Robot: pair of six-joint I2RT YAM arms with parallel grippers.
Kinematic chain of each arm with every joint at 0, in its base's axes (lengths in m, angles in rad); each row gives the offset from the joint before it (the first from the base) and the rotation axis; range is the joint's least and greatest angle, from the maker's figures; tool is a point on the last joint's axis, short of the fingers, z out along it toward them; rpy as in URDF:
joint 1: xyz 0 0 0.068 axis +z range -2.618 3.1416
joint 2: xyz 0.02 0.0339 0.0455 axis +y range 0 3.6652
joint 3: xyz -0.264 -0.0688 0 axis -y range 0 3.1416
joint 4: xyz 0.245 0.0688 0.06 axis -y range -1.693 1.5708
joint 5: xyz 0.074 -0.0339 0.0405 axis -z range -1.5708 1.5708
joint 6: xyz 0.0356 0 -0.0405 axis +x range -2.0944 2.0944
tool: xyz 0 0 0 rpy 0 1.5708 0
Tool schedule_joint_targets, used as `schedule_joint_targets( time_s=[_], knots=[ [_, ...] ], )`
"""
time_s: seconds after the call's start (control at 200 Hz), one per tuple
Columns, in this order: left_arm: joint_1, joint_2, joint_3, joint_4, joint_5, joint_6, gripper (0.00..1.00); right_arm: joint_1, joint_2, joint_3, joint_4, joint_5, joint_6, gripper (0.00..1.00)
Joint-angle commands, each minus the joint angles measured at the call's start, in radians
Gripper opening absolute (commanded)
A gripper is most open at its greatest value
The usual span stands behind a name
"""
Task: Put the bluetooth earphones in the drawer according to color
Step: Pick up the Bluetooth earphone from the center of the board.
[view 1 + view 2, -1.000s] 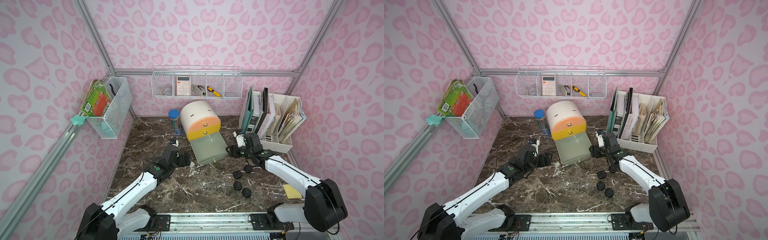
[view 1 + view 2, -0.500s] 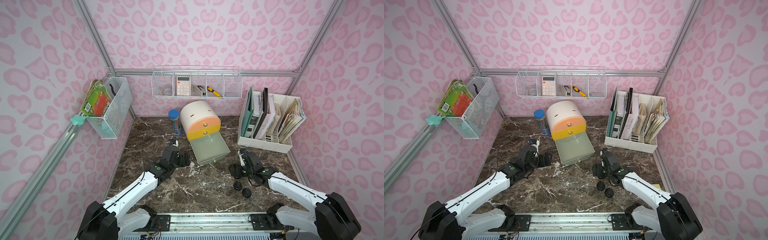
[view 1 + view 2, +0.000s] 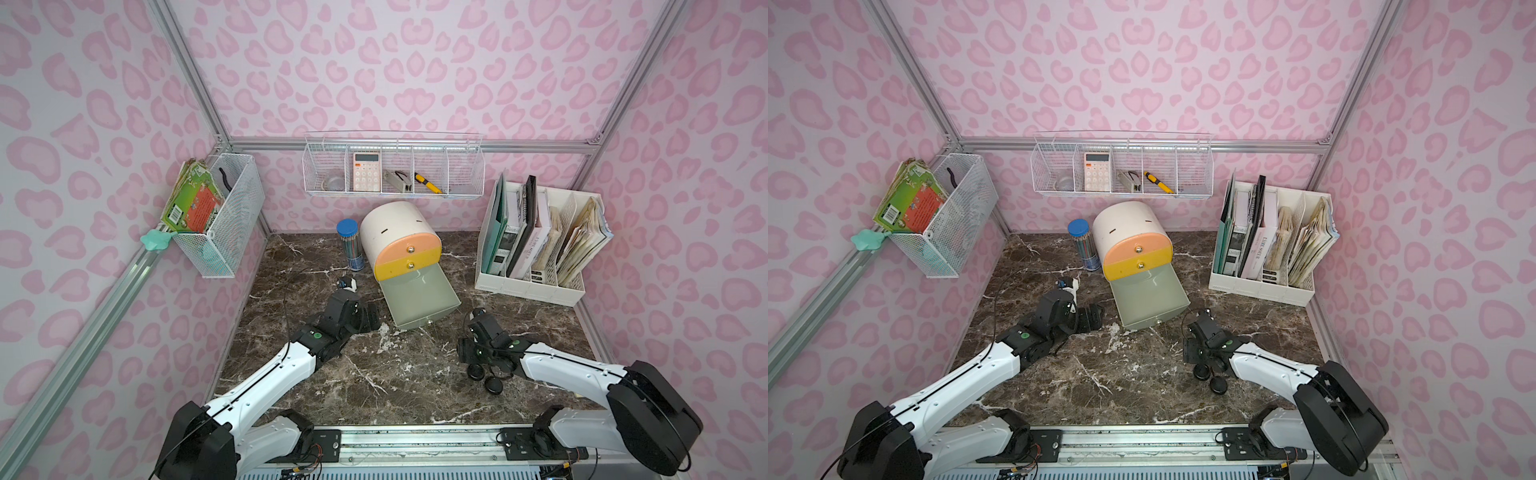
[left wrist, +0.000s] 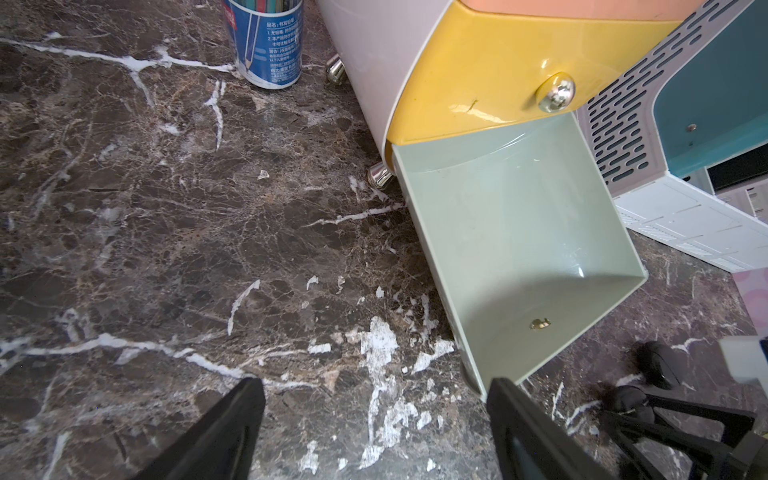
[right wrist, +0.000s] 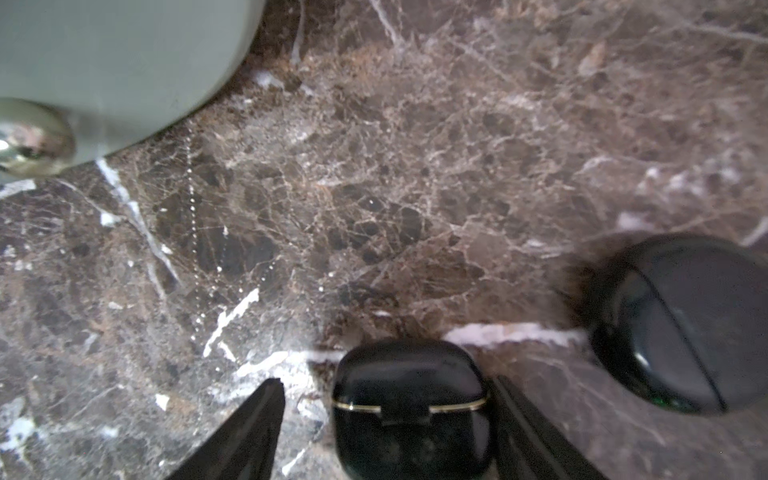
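Note:
The drawer cabinet [image 3: 392, 232] is white, with its peach and yellow drawers shut. Its grey-green drawer [image 3: 419, 297] [image 4: 519, 249] is pulled out, and the part I see holds nothing. My left gripper [image 3: 368, 318] [image 4: 376, 386] is open and empty just left of that drawer's front. My right gripper [image 3: 471, 361] [image 5: 384, 384] is low over the black bluetooth earphones, open, its fingers on either side of one black case [image 5: 409, 409]. There is a gap between that case and one finger. Another black case [image 5: 681, 324] lies beside it. Two black cases [image 3: 476, 371] [image 3: 493, 385] show in both top views.
A blue-lidded pencil tube [image 3: 347, 245] stands left of the cabinet. The white slotted file rack [image 3: 536, 249], full of books, fills the back right. Wire baskets [image 3: 392, 170] [image 3: 224, 216] hang on the back and left walls. The marble table [image 3: 395, 374] spreads between my arms.
My right arm has drawn back from beside the open drawer toward the table's front and come down over the black cases. The left arm has not moved.

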Motion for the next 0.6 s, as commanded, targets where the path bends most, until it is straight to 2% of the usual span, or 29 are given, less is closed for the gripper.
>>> schedule_joint_targets(
  time_s=[0.0, 0.275, 0.345, 0.595],
  knots=[
    [0.001, -0.002, 0.006, 0.003, -0.008, 0.0, 0.89, 0.024, 0.039, 0.023, -0.021, 0.069, 0.042, 0.74],
    [0.001, -0.006, 0.008, -0.002, -0.01, 0.003, 0.89, 0.091, 0.12, 0.093, -0.04, 0.116, 0.048, 0.61],
    [0.001, -0.009, 0.008, -0.004, -0.012, 0.004, 0.89, 0.093, 0.132, 0.112, -0.033, 0.105, 0.036, 0.54],
    [0.001, -0.02, 0.007, -0.008, -0.016, 0.005, 0.89, 0.096, 0.119, 0.21, -0.068, 0.127, -0.014, 0.52]
  ],
)
